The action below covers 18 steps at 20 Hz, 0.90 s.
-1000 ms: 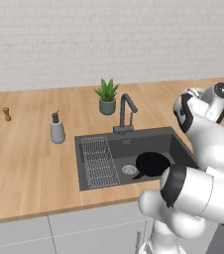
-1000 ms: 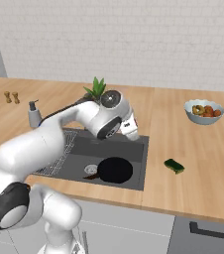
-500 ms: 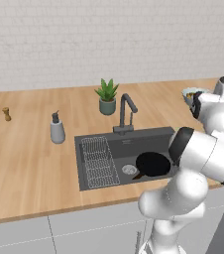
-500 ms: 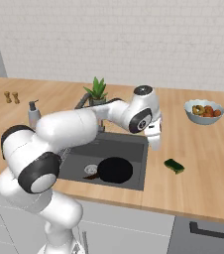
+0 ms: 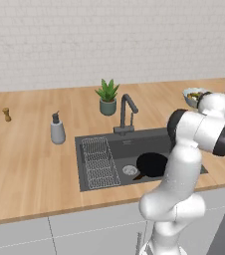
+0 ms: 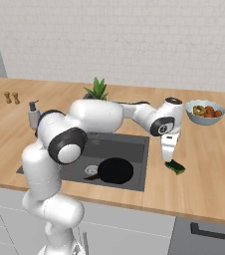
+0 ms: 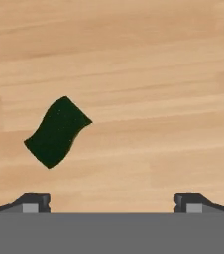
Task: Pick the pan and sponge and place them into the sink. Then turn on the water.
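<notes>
My pincer (image 6: pixel 168 152) hangs above the wooden counter (image 6: pixel 209 164) to the right of the sink (image 6: pixel 134 149), its two tips spread wide apart with nothing between them. In my hand view the tips (image 7: pixel 37 203) sit far to either side at the bottom, and only bare wood lies in the gap.

The sponge (image 6: pixel 175 167) lies flat on the counter just below and slightly to the right of my pincer, not touched by it. Through my hand view the sponge (image 7: pixel 57 131) shows as a dark green, slightly wavy patch, tilted on the diagonal and off toward my left tip rather than centred between the two.

The pan (image 6: pixel 115 171) already rests in the sink basin, black and round, with its short visible handle pointing toward the drain (image 6: pixel 91 170). From the left base view the pan (image 5: pixel 152 164) sits in the right part of the basin, beside the ribbed wire rack (image 5: pixel 99 162) that fills the left part.

The faucet (image 5: pixel 125 114) stands at the back edge of the sink, its gooseneck spout curving over the basin; no water runs from it. A potted plant (image 5: pixel 107 96) stands behind the faucet, a grey soap dispenser (image 5: pixel 57 130) to the left of the sink, and two small shakers (image 5: pixel 0 115) further left. A bowl of fruit (image 6: pixel 205 111) sits on the counter beyond my wrist.
</notes>
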Available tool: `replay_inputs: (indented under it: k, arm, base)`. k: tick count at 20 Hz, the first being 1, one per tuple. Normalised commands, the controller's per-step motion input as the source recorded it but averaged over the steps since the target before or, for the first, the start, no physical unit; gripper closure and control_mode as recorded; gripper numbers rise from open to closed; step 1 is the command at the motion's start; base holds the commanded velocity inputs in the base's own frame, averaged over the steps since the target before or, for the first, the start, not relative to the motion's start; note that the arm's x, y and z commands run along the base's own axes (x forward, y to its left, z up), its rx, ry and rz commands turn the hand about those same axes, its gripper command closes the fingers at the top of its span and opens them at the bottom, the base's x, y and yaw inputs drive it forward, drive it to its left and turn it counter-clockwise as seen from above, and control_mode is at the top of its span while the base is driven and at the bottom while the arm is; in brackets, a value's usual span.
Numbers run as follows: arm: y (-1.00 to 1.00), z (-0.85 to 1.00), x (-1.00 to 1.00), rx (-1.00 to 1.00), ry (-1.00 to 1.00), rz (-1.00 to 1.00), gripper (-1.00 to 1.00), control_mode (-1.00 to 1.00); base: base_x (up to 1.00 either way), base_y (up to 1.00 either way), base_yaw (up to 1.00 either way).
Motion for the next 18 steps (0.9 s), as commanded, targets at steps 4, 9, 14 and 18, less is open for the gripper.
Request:
replay_inputs:
  k: [4, 9, 14, 18]
  arm:
    - [-0.37, -0.45, 0.18, 0.34, 0.13, -0.09, -1.0, -1.0]
    - [0.0, -0.42, 0.22, 0.15, 0.14, -0.26, -1.0, -1.0]
    - [0.0, -0.15, 0.51, 0.01, 0.15, -0.28, -1.0, -1.0]
    - [0.12, -0.46, 0.2, -0.06, 0.04, -0.24, -1.0, -1.0]
  base:
    - [0.0, 0.0, 0.0]
    - [0.0, 0.0, 0.0]
    - [0.0, 0.0, 0.0]
    - [0.0, 0.0, 0.0]
